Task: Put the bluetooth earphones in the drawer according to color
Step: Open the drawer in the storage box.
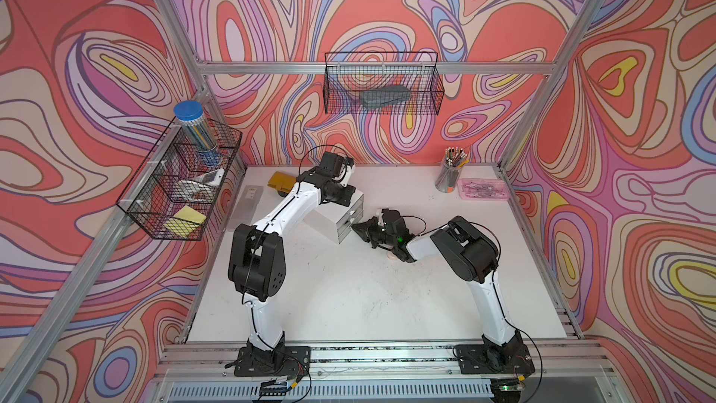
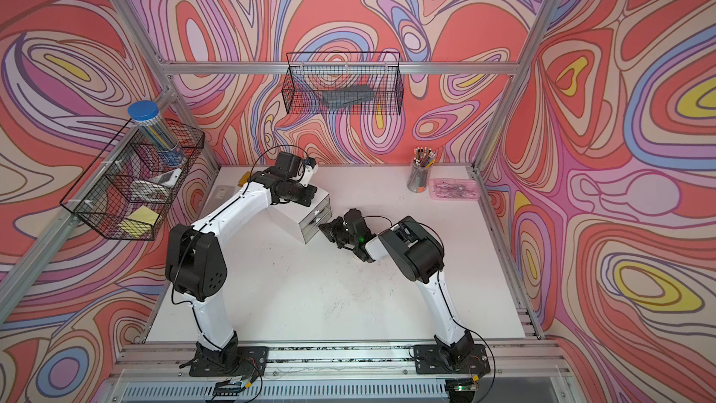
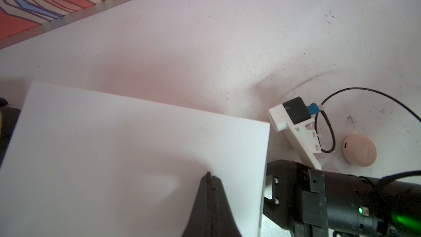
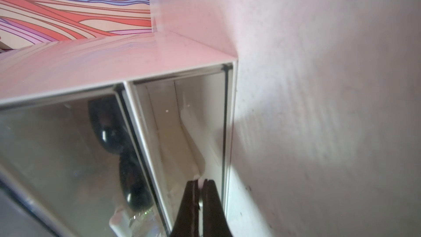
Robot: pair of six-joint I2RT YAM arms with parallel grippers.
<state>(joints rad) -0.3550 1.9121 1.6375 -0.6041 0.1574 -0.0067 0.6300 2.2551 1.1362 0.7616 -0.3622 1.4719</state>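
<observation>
White table (image 1: 348, 296) under swirled walls held the white cabinet (image 1: 327, 220) mid-table. Two glossy black cases (image 4: 109, 131) lay inside one clear drawer. One pink case (image 3: 358, 150), a smooth pebble, sat unsorted on the table nearby. Left gripper (image 3: 210, 176) sat closed on the cabinet top. Right gripper (image 4: 201, 182), closed, apparently pinched a drawer handle (image 4: 193, 153).

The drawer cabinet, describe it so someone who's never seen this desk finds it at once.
On the white table, look between the two arms, near the middle. The drawer cabinet is the white cube under the left arm, with stacked clear drawers facing the right gripper; the frosted box nearby is flat.
</observation>
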